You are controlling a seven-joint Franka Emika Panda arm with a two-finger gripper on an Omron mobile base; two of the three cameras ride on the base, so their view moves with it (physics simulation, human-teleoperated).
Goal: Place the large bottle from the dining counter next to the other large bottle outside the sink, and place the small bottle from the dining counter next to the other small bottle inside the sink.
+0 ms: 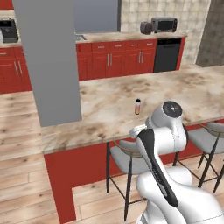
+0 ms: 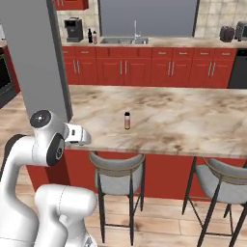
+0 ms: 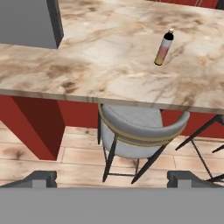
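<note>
Bottle: one small bottle stands upright on the marble table, small pale cap on top above a black shoulder, pale body shading to orange at the foot; in the hand view it sits at about 1 o'clock, well apart from the jaws.
Table: a long marble top on a red base; the bottle is near the middle of its width, set back from the near edge.
Jaws: released, spread wide, grasping nothing; the gripper hangs just off the table edge over the wood floor, its two finger tips at 7 and 5 o'clock of the hand view.
Stools: a grey stool is tucked under the table edge just below the bottle; a second grey stool stands at 3 o'clock of the first.
Pillar: a grey pillar rises from the table at 10 o'clock of the bottle.
Far counter: red cabinets along the back wall carry a sink with a tap; two bottles stand just beside the sink at its 9 o'clock, next to a coffee machine.
Appliances: a toaster oven at 1 o'clock in the left base view, with a black dishwasher below it.
</note>
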